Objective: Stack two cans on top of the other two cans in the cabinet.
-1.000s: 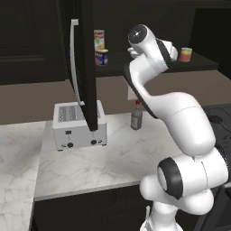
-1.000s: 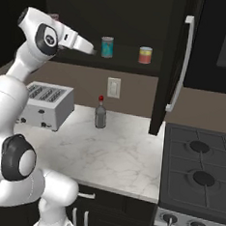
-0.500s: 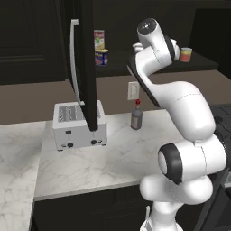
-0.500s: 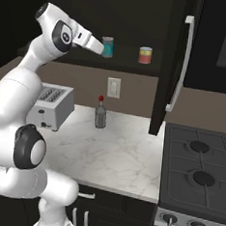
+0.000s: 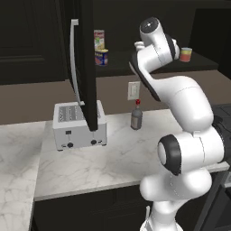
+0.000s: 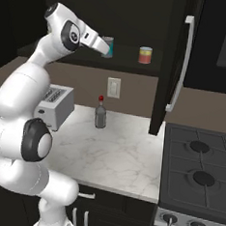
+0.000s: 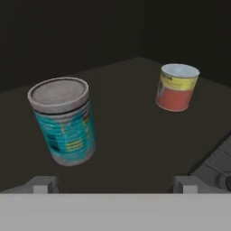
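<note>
the cabinet stands open, its tall door with the long silver handle swung out toward the room, and its dark shelf carries four cans. at the left end, seen from the left base view, the red, white and yellow can already sits on top of the dark blue can with the yellow top, a stack of two. the teal-blue can stands upright on the shelf by itself, and the red-orange can stands upright farther along the shelf, well apart from it, with bare shelf between them.

the end effector hangs just in front of the teal-blue can, its two fingertips spread wide with nothing between them; the can sits toward the left fingertip in the hand view, not touching either one. in the right base view the end effector partly covers that can.

below on the marble tabletop stand one white toaster and one grey bottle with a red cap, upright near the wall outlet. the open door hangs in front of the toaster in the left base view. one black stove adjoins the tabletop on the right.
</note>
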Controlling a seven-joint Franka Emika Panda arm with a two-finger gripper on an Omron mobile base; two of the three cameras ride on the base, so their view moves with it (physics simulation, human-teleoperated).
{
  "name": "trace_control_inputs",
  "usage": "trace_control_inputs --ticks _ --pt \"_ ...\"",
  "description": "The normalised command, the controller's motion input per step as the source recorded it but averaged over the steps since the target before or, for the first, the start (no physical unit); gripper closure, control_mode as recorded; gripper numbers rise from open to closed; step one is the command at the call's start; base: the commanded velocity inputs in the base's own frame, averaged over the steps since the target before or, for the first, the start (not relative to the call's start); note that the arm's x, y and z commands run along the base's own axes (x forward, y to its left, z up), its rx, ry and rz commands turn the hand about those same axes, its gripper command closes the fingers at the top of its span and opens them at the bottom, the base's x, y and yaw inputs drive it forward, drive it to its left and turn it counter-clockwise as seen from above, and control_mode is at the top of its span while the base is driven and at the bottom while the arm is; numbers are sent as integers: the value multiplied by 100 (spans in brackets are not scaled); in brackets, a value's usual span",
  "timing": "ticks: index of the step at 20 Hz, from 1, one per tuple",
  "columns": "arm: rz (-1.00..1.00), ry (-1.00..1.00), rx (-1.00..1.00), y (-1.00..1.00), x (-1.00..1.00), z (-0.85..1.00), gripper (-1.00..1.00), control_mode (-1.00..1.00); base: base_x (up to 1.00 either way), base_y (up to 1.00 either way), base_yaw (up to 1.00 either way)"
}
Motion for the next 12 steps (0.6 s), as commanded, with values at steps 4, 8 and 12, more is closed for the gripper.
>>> trace_control_inputs --ticks 4,8,12 --pt "0 -4 0 -3 26 -15 -100 -100 0 0 0" --pt "0 -1 0 0 30 -4 -100 -100 0 0 0" --pt "1 0 0 -4 31 0 -100 -100 0 0 0"
